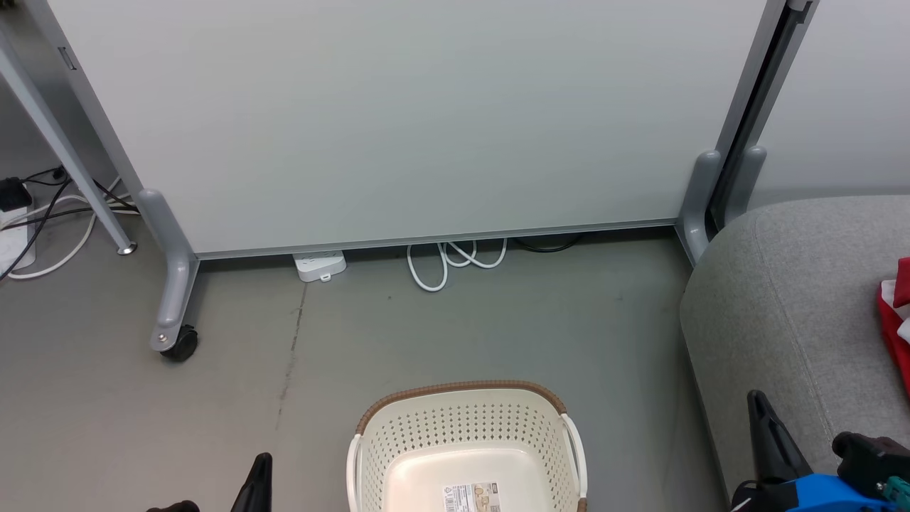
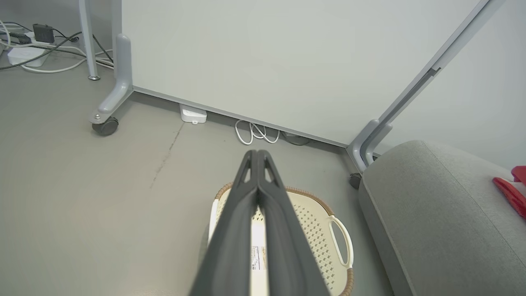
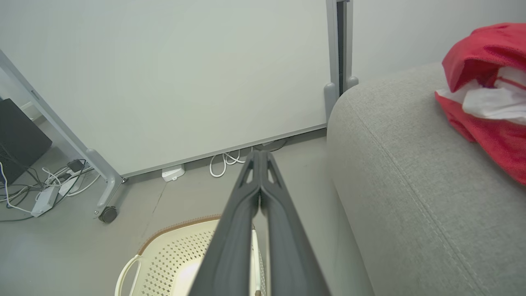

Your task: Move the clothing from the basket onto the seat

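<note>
The cream-white basket [image 1: 466, 444] with a brown rim stands on the floor at the bottom middle; only a label shows on its bare bottom. Red clothing with white trim [image 1: 897, 323] lies on the grey seat [image 1: 782, 306] at the right. My left gripper [image 1: 259, 473] sits low, left of the basket, and my right gripper [image 1: 764, 419] is over the seat's front edge. In the left wrist view the left gripper [image 2: 257, 153] is shut on nothing above the basket [image 2: 320, 230]. The right gripper [image 3: 259, 153] is shut on nothing, beside the seat [image 3: 411, 172] and the clothing [image 3: 489, 102].
A white partition panel [image 1: 398, 121] on grey wheeled feet [image 1: 174, 334] stands behind the basket. A white power strip [image 1: 320, 266] and coiled white cable [image 1: 455, 259] lie under it. More cables [image 1: 43, 213] lie at the far left.
</note>
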`<state>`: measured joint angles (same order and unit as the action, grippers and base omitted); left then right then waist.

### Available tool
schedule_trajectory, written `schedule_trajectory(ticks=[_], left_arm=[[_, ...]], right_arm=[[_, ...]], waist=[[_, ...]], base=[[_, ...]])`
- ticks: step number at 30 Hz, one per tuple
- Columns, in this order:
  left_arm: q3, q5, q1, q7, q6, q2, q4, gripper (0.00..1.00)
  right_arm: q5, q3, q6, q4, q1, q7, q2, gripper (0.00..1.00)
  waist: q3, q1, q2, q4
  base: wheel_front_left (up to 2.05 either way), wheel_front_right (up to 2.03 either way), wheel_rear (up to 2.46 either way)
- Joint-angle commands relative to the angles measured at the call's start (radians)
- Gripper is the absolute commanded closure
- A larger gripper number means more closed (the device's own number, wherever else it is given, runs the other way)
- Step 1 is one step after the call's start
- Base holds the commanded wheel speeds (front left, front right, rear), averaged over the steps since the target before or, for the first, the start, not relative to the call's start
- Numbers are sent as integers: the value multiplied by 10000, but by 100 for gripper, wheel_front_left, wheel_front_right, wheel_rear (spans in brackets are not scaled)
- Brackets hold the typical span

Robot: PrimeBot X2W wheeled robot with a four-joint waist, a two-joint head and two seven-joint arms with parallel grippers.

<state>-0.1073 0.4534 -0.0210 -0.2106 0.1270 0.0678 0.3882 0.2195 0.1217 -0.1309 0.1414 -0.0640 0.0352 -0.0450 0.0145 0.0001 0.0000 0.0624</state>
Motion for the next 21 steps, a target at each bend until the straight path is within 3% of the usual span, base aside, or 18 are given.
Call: schedule_trajectory(ticks=[1,21], left_arm=[[141,553,292,137,6,23,-223,100],[689,3505,591,959,17,-13,-563,100]], right_arm=[[676,-1,0,-102,283,-49,-21,100],[4213,-31,1,182,688,-427,-34,100]], waist=[[-3,-1,0,-12],[-34,-1,0,-120]], base=[[0,0,0],[0,0,0]])
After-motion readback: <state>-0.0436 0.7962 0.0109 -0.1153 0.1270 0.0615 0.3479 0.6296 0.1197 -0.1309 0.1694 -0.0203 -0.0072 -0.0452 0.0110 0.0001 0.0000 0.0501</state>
